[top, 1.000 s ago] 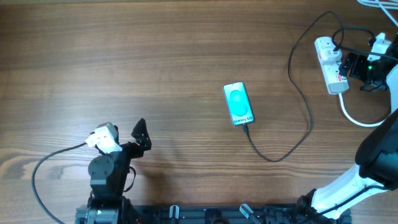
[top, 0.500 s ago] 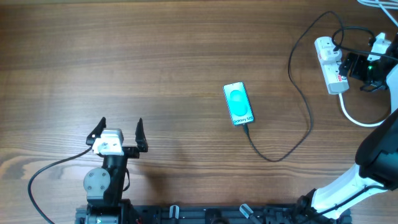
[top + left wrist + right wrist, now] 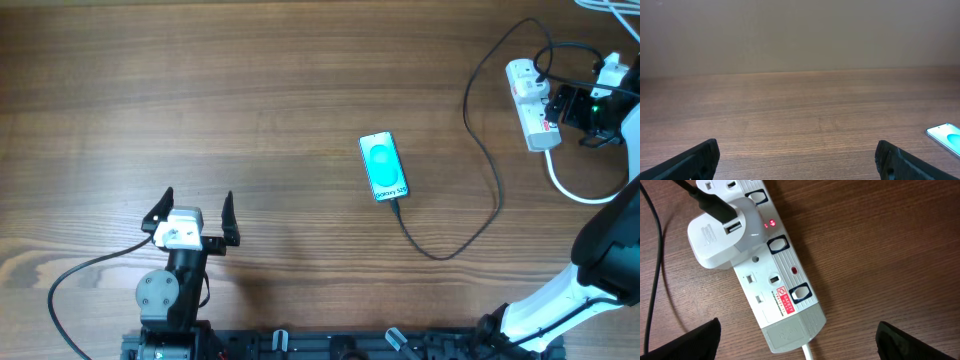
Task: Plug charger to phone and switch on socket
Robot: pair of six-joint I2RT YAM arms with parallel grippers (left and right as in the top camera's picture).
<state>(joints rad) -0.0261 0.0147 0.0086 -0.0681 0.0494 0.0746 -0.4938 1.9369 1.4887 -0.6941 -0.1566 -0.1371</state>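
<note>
The phone [image 3: 384, 167] lies face up mid-table, its screen blue-teal. The charger [image 3: 438, 257] is a thin black cable. Its tip meets the phone's lower edge, and it loops right and up to the socket [image 3: 528, 118]. My right gripper [image 3: 562, 106] is open and hovers just right of the socket. In the right wrist view the socket [image 3: 777, 287] carries a white adapter [image 3: 717, 237], and a red lamp [image 3: 771, 223] glows beside it. My right gripper [image 3: 797, 332] hovers near the socket's cord end. My left gripper [image 3: 195, 212] is open and empty at the front left. The left wrist view shows the gripper [image 3: 796, 152] over bare wood, with the phone [image 3: 946, 134] at the right edge.
A thick white cord [image 3: 570, 190] leaves the socket and curves right. My right arm [image 3: 600, 260] reaches in from the front right. A black robot cable [image 3: 75, 262] loops at the front left. The thin black cable [image 3: 659, 245] runs down the left of the right wrist view.
My left wrist has turned from a sideways pose to face forwards, jaws open. The right arm, phone and cable have not moved.
</note>
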